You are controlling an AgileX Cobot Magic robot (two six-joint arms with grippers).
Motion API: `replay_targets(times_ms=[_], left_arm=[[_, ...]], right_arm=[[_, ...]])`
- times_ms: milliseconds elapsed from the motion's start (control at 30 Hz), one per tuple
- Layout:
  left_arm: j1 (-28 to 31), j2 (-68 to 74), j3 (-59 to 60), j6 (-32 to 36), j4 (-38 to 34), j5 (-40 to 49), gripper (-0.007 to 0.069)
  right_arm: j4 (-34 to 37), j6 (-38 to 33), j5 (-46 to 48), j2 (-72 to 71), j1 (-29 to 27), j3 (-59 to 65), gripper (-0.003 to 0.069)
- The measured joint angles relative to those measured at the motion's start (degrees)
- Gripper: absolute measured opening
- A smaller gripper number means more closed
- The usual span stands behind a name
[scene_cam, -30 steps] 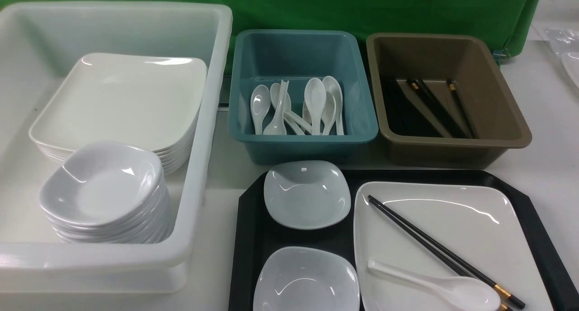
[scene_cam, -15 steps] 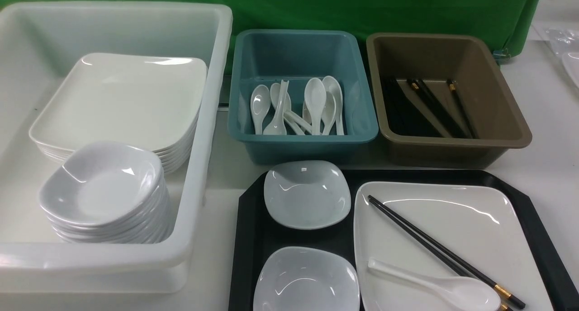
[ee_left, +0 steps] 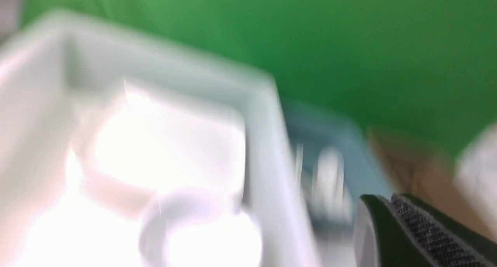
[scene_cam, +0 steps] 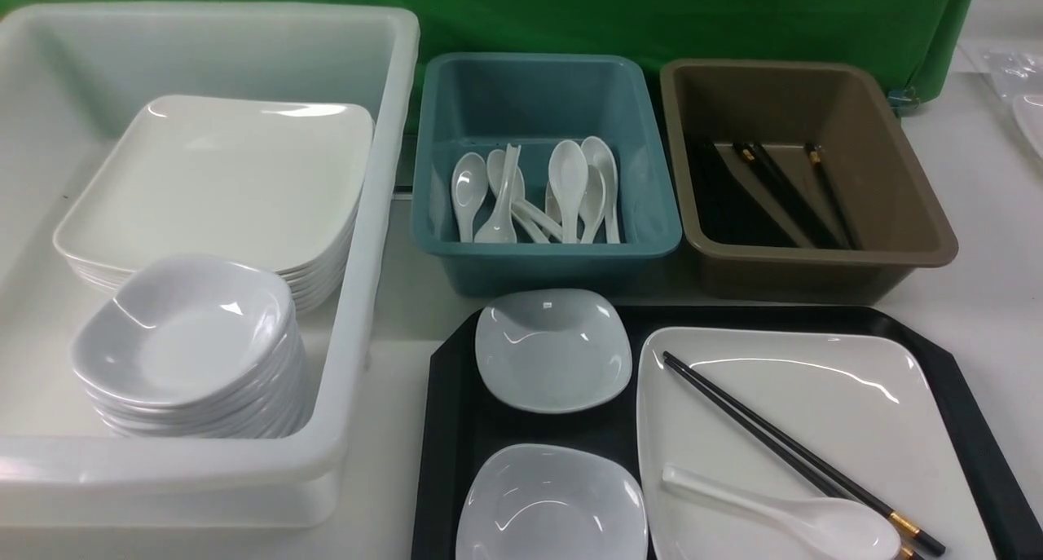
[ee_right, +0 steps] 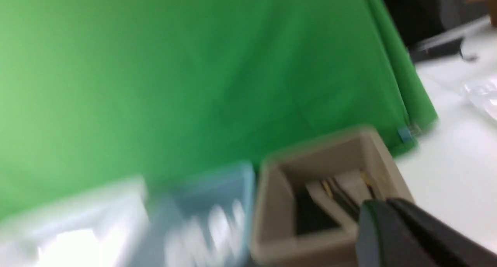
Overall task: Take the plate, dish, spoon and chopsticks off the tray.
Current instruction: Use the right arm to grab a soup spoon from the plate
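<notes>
Ahead of the right gripper [ee_right: 407, 236] sits the brown bin [ee_right: 271, 208]; ahead of the left gripper [ee_left: 423, 236], the white bin [ee_left: 268, 150]. Both grippers are shut. Tray [scene_cam: 452, 429] is outside both wrist views, judged below both tools. On it: plate [scene_cam: 823, 397], with chopsticks [scene_cam: 774, 438] and spoon [scene_cam: 798, 518] lying on top, touching near the spoon's bowl. Nothing cleared yet. Best first move, probably: right gripper descends open, pinches both sticks together near the gold band, lifts without dragging the spoon.
</notes>
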Motion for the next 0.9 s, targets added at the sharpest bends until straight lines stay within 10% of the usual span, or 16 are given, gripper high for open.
replay_targets(times_ms=[267,533,900], left_arm=[[-1.7,16.1,-1.2,18.6,-17.0,12.2,0.0005],[-14.7,22.5,-1.3,7.0,-0.5,15.6,0.0001],[-18.9,22.7,-1.3,3.9,2.6,16.0,0.0]], right_arm=[[0.2,-16.3,33.5,29.4,14.5,-21.5,0.0023],[0.1,-25.2,29.4,53.4,24.8,-22.3,0.0227],[-0.4,-25.9,13.3,77.8,25.4,-22.3,0.0475]])
